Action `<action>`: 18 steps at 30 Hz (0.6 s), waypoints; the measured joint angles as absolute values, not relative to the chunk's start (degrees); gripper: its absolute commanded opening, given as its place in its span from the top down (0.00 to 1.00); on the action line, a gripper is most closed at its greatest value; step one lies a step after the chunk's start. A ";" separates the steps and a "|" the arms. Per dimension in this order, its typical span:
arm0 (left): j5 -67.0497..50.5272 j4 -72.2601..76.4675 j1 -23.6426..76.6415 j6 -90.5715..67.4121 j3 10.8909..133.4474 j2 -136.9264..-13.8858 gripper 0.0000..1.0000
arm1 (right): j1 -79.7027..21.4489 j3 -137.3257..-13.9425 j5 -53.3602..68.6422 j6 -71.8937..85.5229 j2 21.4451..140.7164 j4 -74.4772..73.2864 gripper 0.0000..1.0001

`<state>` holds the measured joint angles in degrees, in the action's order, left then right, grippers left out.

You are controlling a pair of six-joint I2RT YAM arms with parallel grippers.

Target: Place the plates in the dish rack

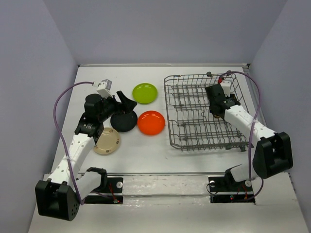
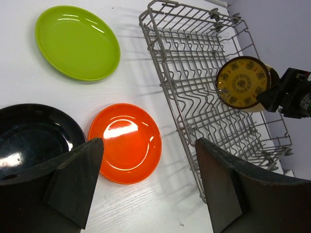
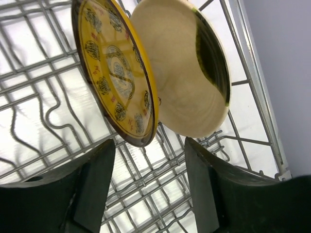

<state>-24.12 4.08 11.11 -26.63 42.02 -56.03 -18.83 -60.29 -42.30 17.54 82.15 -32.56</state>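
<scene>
The grey wire dish rack [image 1: 194, 119] stands at the right. In the right wrist view a yellow plate with dark brown pattern [image 3: 116, 73] stands on edge in the rack [image 3: 48, 126], with a beige plate [image 3: 189, 77] leaning close behind it. My right gripper [image 3: 148, 143] is open and empty just short of their lower rims. On the table lie the lime green plate [image 1: 145, 93], orange plate [image 1: 151, 123], black plate [image 1: 123, 121] and another beige plate [image 1: 107, 141]. My left gripper [image 2: 148, 143] is open and empty above the table, near the black plate's far edge.
Grey walls enclose the white table [image 1: 146, 155] on three sides. The right arm [image 1: 243, 121] reaches over the rack's right side. The left arm [image 1: 77, 145] runs beside the beige plate on the table. A purple cable loops from each wrist.
</scene>
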 measured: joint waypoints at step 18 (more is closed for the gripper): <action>-14.63 2.70 12.67 -29.39 62.70 -86.83 0.45 | -18.83 -52.90 -17.08 15.20 50.13 -18.55 0.34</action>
